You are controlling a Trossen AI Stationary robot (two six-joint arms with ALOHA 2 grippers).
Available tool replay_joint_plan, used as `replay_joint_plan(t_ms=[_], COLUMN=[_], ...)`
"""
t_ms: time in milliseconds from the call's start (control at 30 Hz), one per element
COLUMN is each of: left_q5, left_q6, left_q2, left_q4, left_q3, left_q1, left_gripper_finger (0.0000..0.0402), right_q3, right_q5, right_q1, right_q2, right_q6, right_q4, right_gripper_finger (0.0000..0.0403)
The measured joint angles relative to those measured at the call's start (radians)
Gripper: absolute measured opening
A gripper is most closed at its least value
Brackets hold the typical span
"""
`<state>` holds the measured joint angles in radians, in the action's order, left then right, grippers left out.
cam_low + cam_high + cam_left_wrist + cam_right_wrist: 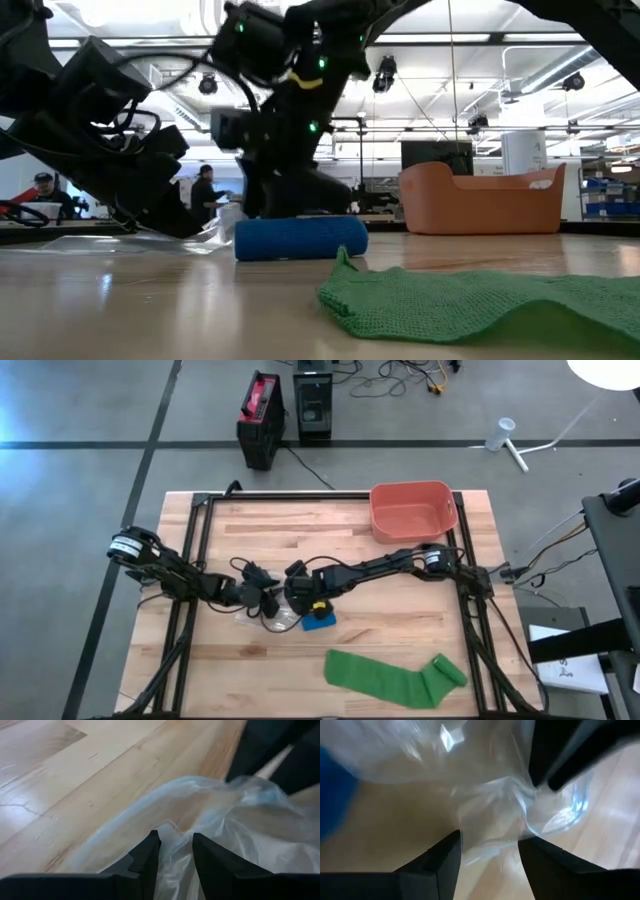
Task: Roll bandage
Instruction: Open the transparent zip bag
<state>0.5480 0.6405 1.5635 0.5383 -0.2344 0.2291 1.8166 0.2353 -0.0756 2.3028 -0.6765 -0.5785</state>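
Mid-table, both pincers (268,600) (297,603) meet at clear plastic wrapping (262,617).

The left pincer (176,851) reaches forward with its two dark, wedge-shaped fingers (145,857) set a narrow gap apart, a fold of crumpled, clear, thin plastic wrapper (220,825) caught in the gap between their tips. The film bulges up and away from the fingers in glossy wrinkles and spreads over the pale, light-brown wooden plank desk (90,775), whose grain lines run diagonally. Beyond the wrapper, a dark, blurred, blocky piece of another arm (272,752) stands over the desk, touching or just above the film's far edge; which one cannot be told.
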Motion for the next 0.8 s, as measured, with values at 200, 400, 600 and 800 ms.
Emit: replay_joint_plan(t_ms=[200, 400, 600, 800], left_q5=[0.000, 0.000, 0.000, 0.000], left_q6=[-0.004, -0.004, -0.002, 0.000], left_q2=[0.000, 0.000, 0.000, 0.000], left_q4=[-0.004, -0.003, -0.003, -0.003], left_q3=[0.000, 0.000, 0.000, 0.000], left_q1=[0.000, 0.000, 0.000, 0.000], left_gripper_finger=[0.0114, 0.0114, 0.0114, 0.0114], right_q3=[0.058, 0.109, 0.076, 0.021], right_q5=[0.015, 0.018, 0.026, 0.027], right_q1=[-0.026, -0.047, -0.024, -0.005], right_q2=[-0.035, -0.038, -0.038, -0.039], right_q6=[0.053, 0.119, 0.170, 0.208], right_q4=[-0.047, -0.065, -0.068, -0.043], right_gripper_finger=[0.0183, 0.0183, 0.0177, 0.0166])
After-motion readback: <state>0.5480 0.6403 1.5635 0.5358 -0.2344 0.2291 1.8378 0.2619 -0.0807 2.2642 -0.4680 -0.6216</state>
